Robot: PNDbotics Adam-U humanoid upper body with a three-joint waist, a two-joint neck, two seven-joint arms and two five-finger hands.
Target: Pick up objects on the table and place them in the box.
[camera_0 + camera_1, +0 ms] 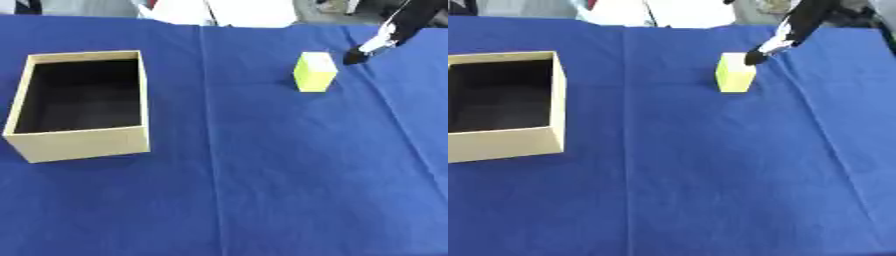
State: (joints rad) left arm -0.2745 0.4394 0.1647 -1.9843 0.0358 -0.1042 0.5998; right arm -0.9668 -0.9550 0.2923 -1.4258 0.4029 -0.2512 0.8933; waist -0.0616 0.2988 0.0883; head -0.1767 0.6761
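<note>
Left eye view, unlabelled yellow block (315, 71), right hand (378, 44) near, box (80, 143)

Only the right arm (418, 15) shows, above the yellow block (315, 71): a slim black limb with a pale silver-white section near its end, tapering to the dark tip of the right hand (357, 56).

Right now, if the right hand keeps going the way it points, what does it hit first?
Probably the yellow block. The right hand comes in from the upper right, its tip aimed down-left at the block's top right edge. Depth is unclear, so it could instead meet the blue tablecloth beside it.
</note>
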